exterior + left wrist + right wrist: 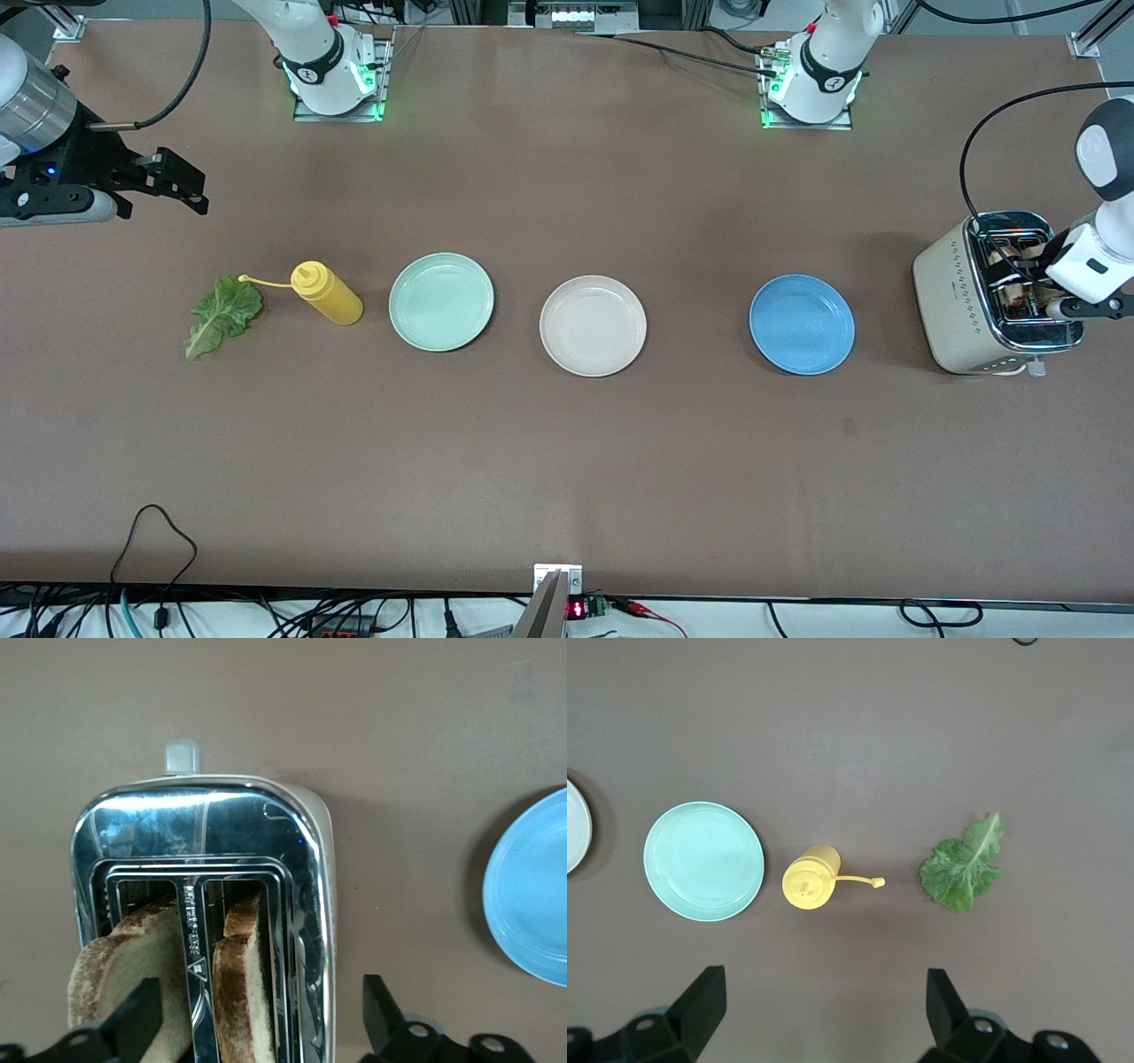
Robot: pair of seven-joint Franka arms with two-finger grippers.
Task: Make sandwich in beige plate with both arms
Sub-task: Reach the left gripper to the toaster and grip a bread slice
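Left gripper (257,1028) wide open over toast slices (239,979) in toaster (306,828)

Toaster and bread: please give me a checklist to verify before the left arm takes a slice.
1. Both bread slices stand up out of the toaster slots: ok.
2. Left gripper is over the toaster with its jaws open, one slice between them: ok.
3. Jaws already gripping the bread: not ok, nothing is held yet.
4. Beige plate is bare and ready for the slice: ok.
5. Lettuce leaf lies on the table beside the yellow bottle, toward the right arm's end: ok.
6. Right gripper waits, jaws open, above the table near the lettuce: ok.
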